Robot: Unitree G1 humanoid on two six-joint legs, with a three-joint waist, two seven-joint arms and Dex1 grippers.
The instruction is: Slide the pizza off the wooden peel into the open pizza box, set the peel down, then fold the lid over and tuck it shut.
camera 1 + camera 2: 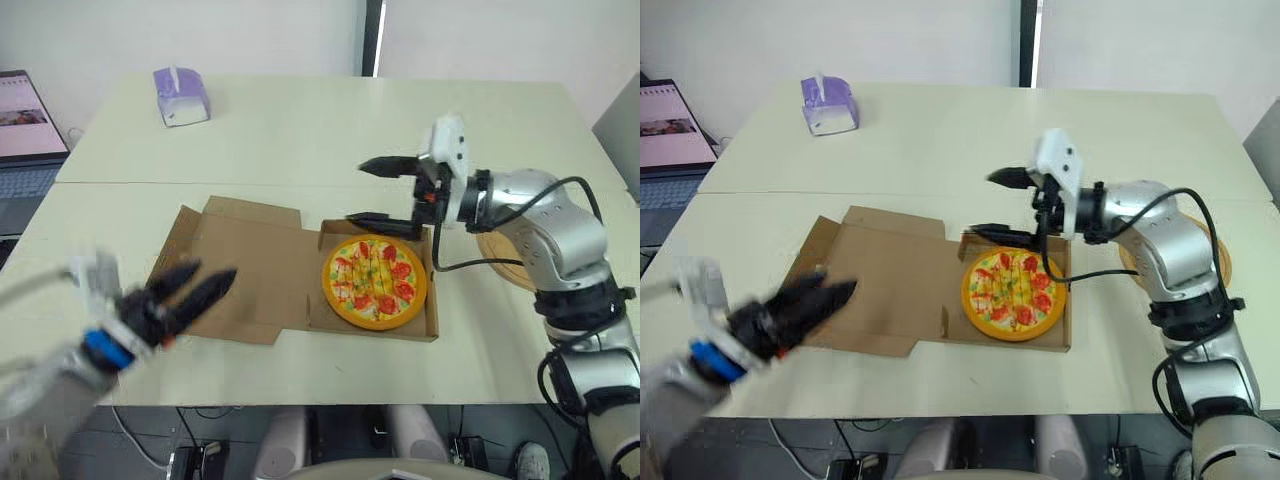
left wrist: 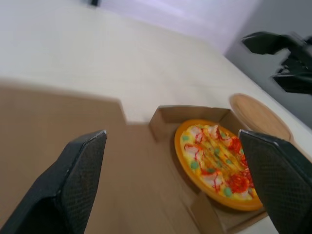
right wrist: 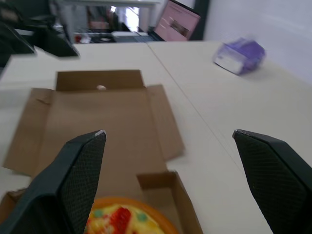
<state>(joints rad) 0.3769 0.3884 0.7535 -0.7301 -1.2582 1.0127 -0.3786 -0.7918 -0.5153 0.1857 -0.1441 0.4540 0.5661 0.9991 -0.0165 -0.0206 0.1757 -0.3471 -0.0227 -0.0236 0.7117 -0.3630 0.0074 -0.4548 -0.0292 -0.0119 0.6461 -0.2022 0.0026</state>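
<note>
Lying flat – lid, pizza inside box

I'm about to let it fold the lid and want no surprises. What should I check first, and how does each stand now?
1. Pizza wholly inside the box: ok.
2. Peel set down on the table: ok, beside the right arm.
3. Lid ready to fold: ok, flat open.
4. Left pincer open and empty: ok, by the lid's near corner.
5. Right pincer out of the lid's path: not ok, it hovers open over the box's far wall and may block the fold.
</note>
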